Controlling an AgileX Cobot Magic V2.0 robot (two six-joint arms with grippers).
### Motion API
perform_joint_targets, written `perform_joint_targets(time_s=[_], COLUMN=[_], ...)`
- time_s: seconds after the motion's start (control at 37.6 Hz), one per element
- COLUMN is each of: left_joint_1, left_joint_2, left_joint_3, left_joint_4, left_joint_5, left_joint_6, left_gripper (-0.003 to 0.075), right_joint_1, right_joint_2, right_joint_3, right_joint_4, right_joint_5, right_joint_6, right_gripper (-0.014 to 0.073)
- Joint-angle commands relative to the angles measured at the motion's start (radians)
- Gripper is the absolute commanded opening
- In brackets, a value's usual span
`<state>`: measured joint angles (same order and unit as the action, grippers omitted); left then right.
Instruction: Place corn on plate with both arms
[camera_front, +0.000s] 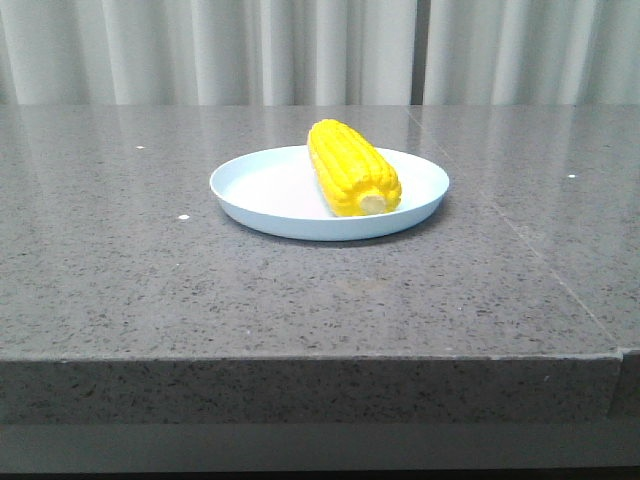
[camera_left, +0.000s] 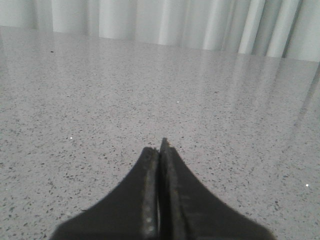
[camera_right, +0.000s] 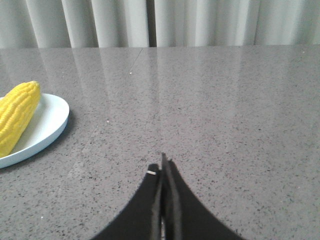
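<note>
The yellow corn (camera_front: 351, 166) lies inside the pale blue-white plate (camera_front: 262, 187) at the middle of the table, its pale stub end toward the camera. The right wrist view catches the corn (camera_right: 17, 116) and the plate (camera_right: 50, 118) off to one side, well apart from the right gripper (camera_right: 161, 165). That gripper is shut with nothing between its black fingers. My left gripper (camera_left: 160, 147) is shut too, empty, over bare grey stone; neither corn nor plate shows in its view. No gripper appears in the front view.
The grey speckled stone table (camera_front: 150, 270) has its front edge near the camera and a seam (camera_front: 540, 255) running on the right. White curtains (camera_front: 320, 50) hang behind the table.
</note>
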<state>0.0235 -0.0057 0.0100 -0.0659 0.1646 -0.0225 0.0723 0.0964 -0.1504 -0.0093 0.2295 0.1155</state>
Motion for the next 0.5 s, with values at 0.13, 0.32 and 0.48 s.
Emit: perform_joint_targets(time_s=[0.13,0.32,0.48], left_joint_1=[0.001,0.001,0.001], left_joint_2=[-0.018,-0.016,-0.016], left_joint_3=[0.022,0.022,0.022], left_joint_4=[-0.01,-0.01,-0.01], left_joint_5=[-0.08,-0.08,-0.08], left_joint_6=[0.0,0.0,0.0], left_gripper=[-0.002,-0.002,-0.002], right_joint_1=[-0.035,-0.035,-0.035], right_joint_2=[-0.106,-0.124,-0.125], right_joint_3=[0.132,0.155,0.157], right_joint_4=[0.116,0.118,0.118], right_joint_5=[-0.144,-0.114,-0.112], right_joint_6=[-0.046,-0.053,-0.053], right_gripper=[-0.007,-0.007,-0.007])
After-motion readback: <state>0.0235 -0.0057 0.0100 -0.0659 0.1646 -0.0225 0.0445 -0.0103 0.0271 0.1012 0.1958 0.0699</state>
